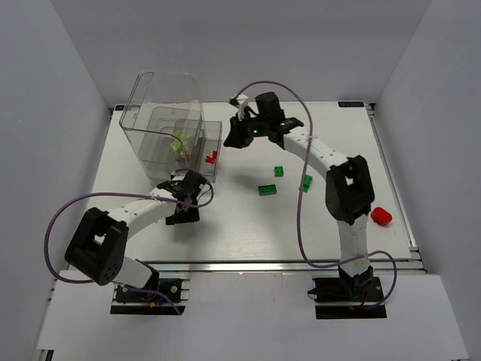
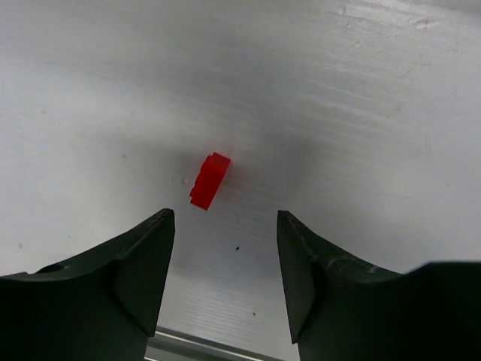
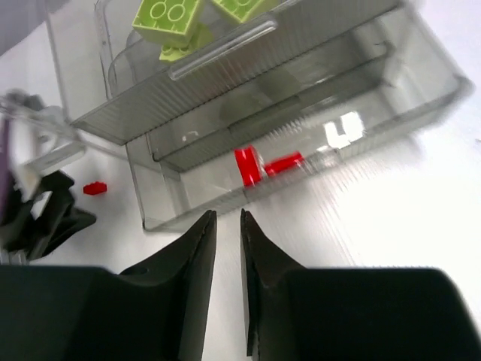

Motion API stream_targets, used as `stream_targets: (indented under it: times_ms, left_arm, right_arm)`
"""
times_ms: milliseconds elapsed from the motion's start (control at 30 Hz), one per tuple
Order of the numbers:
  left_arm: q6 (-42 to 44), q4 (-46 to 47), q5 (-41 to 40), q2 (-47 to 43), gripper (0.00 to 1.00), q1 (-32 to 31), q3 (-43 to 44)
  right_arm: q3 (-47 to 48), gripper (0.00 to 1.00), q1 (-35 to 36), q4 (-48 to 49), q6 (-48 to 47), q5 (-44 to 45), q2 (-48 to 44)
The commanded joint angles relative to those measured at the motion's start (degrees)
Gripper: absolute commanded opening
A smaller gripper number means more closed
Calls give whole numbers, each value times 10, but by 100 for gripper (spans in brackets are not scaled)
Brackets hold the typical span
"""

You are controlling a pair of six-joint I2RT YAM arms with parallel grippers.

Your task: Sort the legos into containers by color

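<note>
**Beside the bin, one red brick lies loose**

On the bench [image 1: 248, 226], the left pincer [image 2: 225, 218] is open, and a red brick [image 2: 210, 180] lies just ahead of the gap, untouched. The right pincer [image 3: 227, 214] is all but closed and empty, facing the bin [image 3: 353, 53]. Inside, two red bricks [image 3: 248, 165] share the low front compartment; yellow-green ones [image 3: 167, 16] sit higher behind. Three green bricks [image 1: 267, 189] lie right of the bin.
</note>
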Motion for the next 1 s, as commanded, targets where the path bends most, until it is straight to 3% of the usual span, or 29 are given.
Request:
stream_targets:
  times_ms: [0,333,533,700,767,967]
  left_arm:
    - [19,28,-9,18,66,9,25]
    - [35,50,7,47,48,25,23]
    - [39,51,26,33,20,31,15]
    - [49,39,48,7,7,17,20]
    - [58,39,76,-22,0,16,21]
    - [107,77,241,-140,0,5,17]
  right_arm:
    - [-54,24,-42,50,15,-31,-99]
    - [-230,23,-109,66,-14,-41,-235]
    - [-254,22,-128,64,-12,-47,-256]
    - [-274,22,-143,57,-36,-44,-280]
    - [-291,22,-150,55,-51,-40,-293]
    - [-334,24,-169,47,-77,-33,-324]
